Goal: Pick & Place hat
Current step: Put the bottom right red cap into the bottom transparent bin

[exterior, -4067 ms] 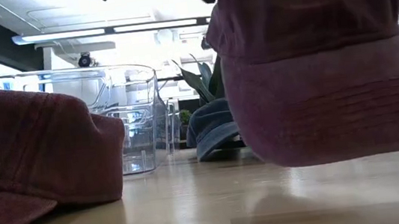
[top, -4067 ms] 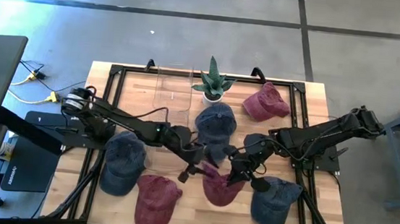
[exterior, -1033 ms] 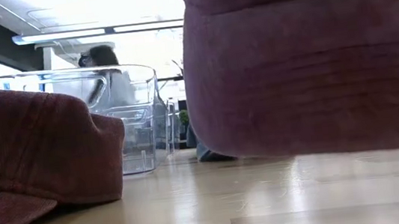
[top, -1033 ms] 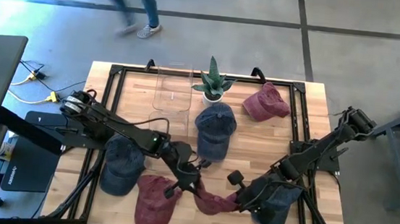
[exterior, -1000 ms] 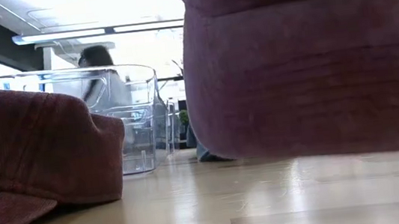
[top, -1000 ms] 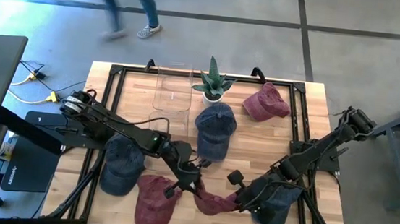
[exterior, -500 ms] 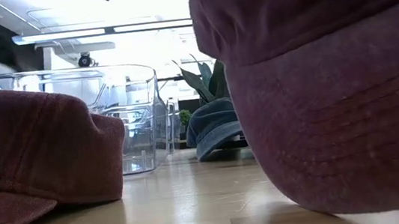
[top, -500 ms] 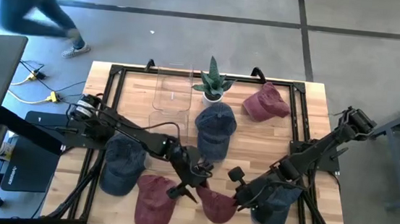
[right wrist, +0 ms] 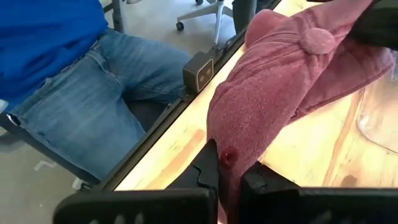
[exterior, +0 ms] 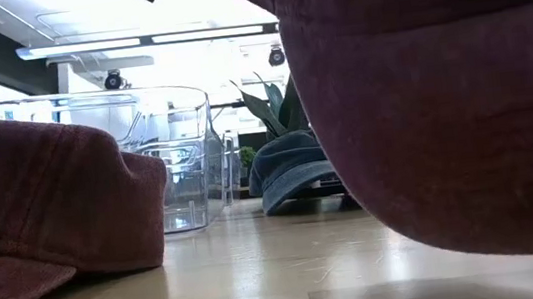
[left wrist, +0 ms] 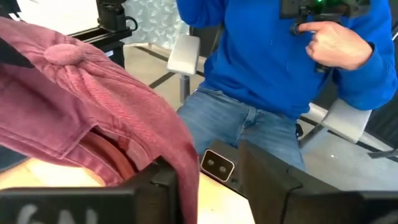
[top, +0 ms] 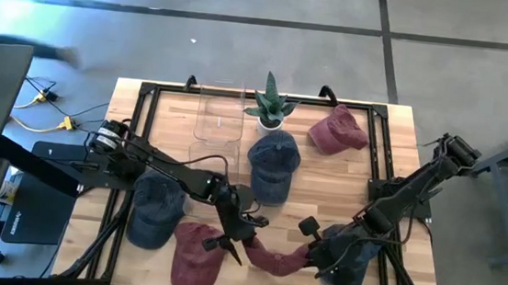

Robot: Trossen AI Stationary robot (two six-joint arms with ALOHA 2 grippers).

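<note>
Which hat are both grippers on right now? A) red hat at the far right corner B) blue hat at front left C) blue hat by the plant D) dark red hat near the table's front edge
D: the left gripper and right gripper sit at opposite ends of the dark red hat near the front edge, and the right wrist view shows the right gripper pinching its fabric.

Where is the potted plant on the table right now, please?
In the high view, the potted plant stands at the table's far edge near the middle, between the clear plastic container on its left and a maroon cap on its right.

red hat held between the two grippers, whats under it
Bare wood of the table lies under the red hat, which hangs clear of it in the low view. The right gripper pinches its edge. The hat's inside is hidden.
</note>
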